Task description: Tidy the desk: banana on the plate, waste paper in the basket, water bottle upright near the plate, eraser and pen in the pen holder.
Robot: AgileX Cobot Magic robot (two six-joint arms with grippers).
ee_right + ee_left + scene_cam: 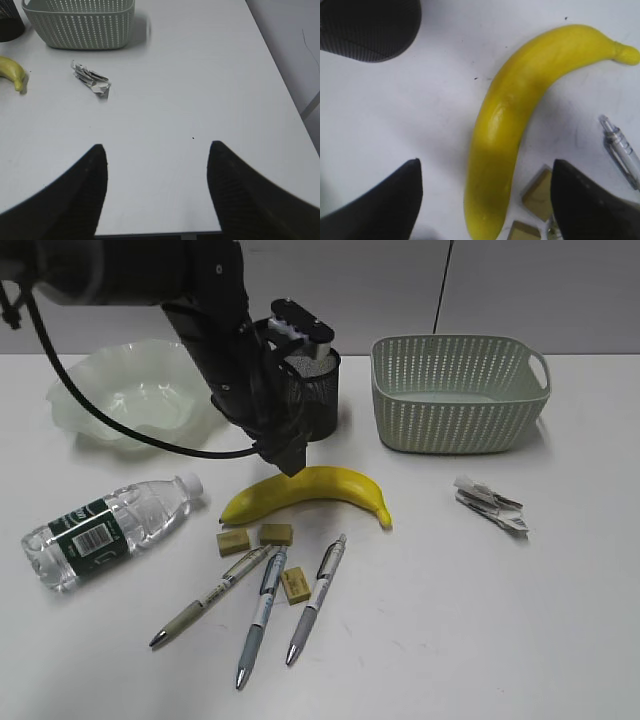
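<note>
A white desk (520, 640) is shown from a slanted front view, scattered with things to be tidied. Near its middle a yellow banana (310, 492) lies flat, its long axis running roughly left to right with a gentle upward arch. The left gripper (288, 462) is poised directly above the banana's left half, just in front of the black mesh pen holder (318, 390). In the left wrist view the banana (512, 120) is seen passing between the two dark fingers (387, 200), which stand wide apart with nothing clamped; the fruit's length runs across the line joining the fingers, so a closing grip would, it is judged, meet its narrow width. The wavy green plate (125, 395) sits at the back left, on the same side as this arm. The right gripper (157, 192) is seen only in its own wrist view, fingers likewise apart and empty, over bare desk well to the right, with the waste paper (91, 80) and the basket (80, 25) ahead of it. The left arm is clearly the nearer one to the banana.
</note>
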